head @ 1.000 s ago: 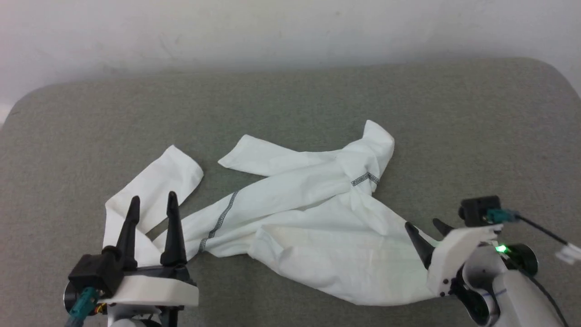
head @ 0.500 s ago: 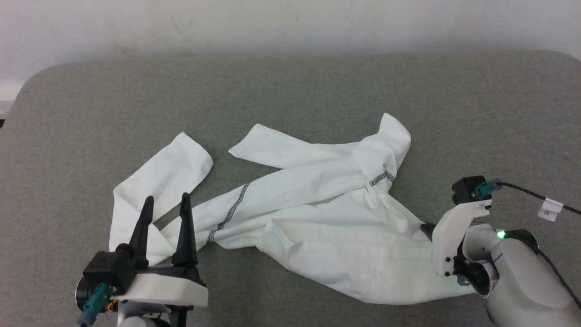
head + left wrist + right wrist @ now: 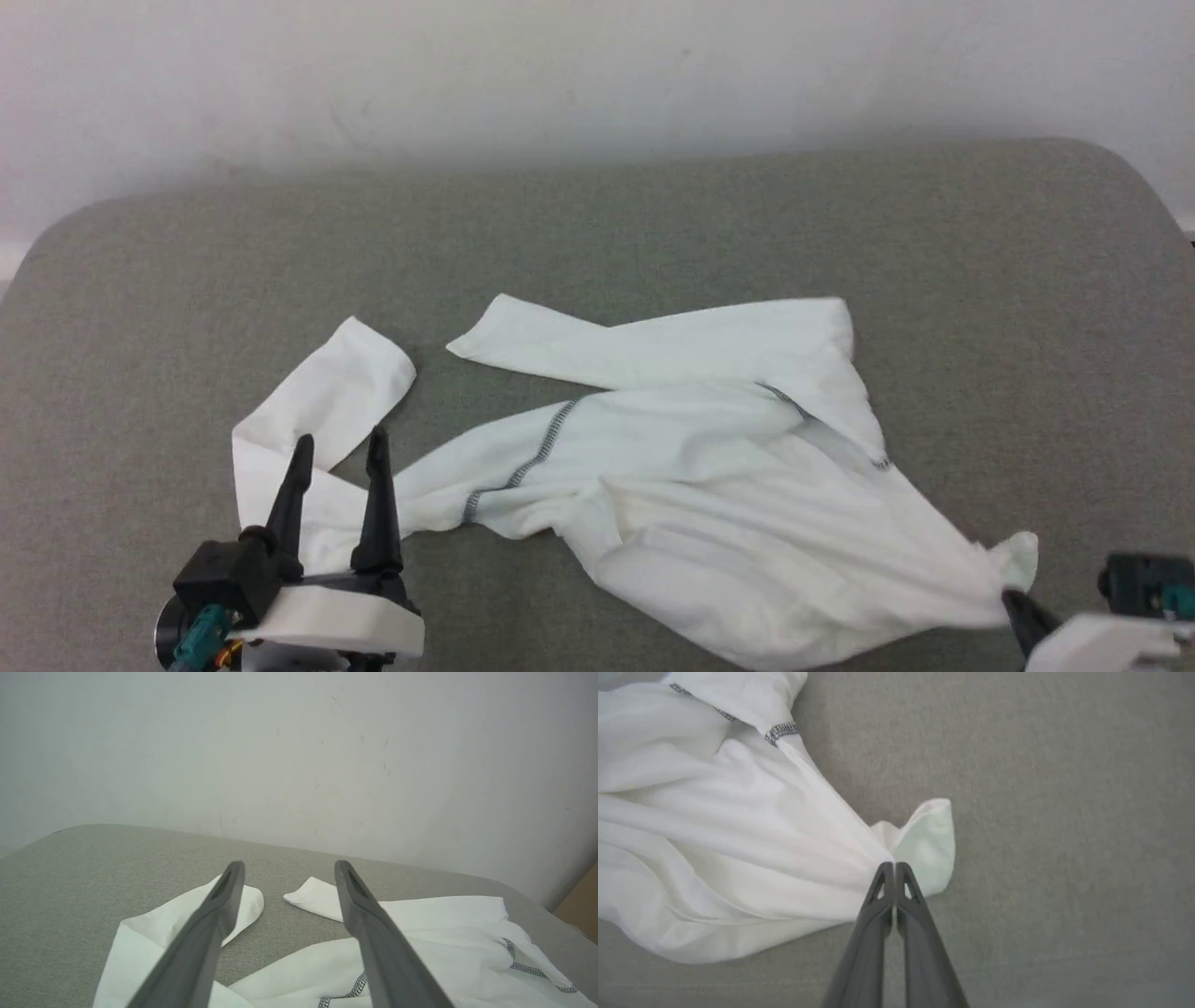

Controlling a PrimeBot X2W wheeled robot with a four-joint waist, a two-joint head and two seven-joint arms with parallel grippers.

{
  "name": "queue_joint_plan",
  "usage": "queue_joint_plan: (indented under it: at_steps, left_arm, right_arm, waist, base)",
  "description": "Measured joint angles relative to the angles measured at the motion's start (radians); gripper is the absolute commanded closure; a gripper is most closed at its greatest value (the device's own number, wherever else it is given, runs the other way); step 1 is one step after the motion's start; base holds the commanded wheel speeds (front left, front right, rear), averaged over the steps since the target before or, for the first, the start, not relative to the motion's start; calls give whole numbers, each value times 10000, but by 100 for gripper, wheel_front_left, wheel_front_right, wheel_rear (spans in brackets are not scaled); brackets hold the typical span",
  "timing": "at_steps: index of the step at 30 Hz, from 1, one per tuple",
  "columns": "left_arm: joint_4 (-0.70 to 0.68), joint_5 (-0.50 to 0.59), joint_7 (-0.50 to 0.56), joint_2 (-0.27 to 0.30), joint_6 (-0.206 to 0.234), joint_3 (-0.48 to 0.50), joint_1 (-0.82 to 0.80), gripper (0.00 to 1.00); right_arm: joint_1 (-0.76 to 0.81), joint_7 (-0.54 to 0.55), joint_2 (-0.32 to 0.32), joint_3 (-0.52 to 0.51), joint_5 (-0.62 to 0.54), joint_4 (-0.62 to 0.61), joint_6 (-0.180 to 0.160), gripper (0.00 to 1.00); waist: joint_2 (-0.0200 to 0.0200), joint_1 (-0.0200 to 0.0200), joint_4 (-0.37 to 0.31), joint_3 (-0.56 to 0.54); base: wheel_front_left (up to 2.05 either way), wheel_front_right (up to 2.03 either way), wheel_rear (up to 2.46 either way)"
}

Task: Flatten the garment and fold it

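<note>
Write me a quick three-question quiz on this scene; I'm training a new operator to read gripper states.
1. True or false: the left gripper stands open.
2. What is the right gripper doing to the garment? A: hovering open above it. B: pinching its edge, shut. C: pressing it flat, open.
3. Short answer: which gripper is nearer the cuffs?
Key: 1 true; 2 B; 3 the left.
</note>
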Motion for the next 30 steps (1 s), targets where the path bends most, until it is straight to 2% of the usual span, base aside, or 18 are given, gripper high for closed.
queue_joint_plan:
  at_steps: [2,5,6,7,11,14,17,23,30]
  left_arm:
    - [12,2,2,-2,0,46,70,0]
    - [23,4,0,0,-2,77,86,0]
    - [31,4,0,-2,-2,73,85,0]
    - [52,2,0,-2,-2,67,83,0]
    - [155,0,0,-6,-13,4,71,0]
    - [157,-6,0,-4,-13,-4,57,0]
    - [146,-63,0,-4,-12,-10,33,0]
    - [98,-77,0,-8,-10,-263,-346,0]
    - [-12,-159,2,-4,-12,-594,-1037,0]
  right_arm:
    - [1157,709,562,-596,-263,-805,-2,100]
    - [2207,1590,1080,-857,-454,-1499,-2,100]
    - [2337,1666,1162,-884,-453,-1615,-2,55]
    - [2372,1657,1210,-888,-445,-1689,-2,0]
    - [2034,504,1300,-1269,-462,-2209,-2,0]
    - [1199,-593,1292,-1737,-470,-2583,-4,0]
    - [86,-978,1281,-1745,-539,-2541,-4,0]
    - [-2761,-303,462,-305,-393,-784,-10,0]
    - [-5847,1267,-472,2240,522,2092,-12,0]
  waist:
    - [0,-2,-74,-94]
    - [0,-1,-188,-133]
    - [0,-1,-214,-122]
    - [0,-1,-226,-100]
    - [0,0,-166,-57]
    - [0,0,-45,-32]
    - [0,0,70,32]
    - [0,2,335,364]
    - [0,3,896,982]
  base:
    - [0,0,0]
    - [0,0,0]
    - [0,0,0]
    - [0,0,0]
    - [0,0,0]
    - [0,0,0]
    - [0,0,0]
    - [0,0,0]
    - [0,0,0]
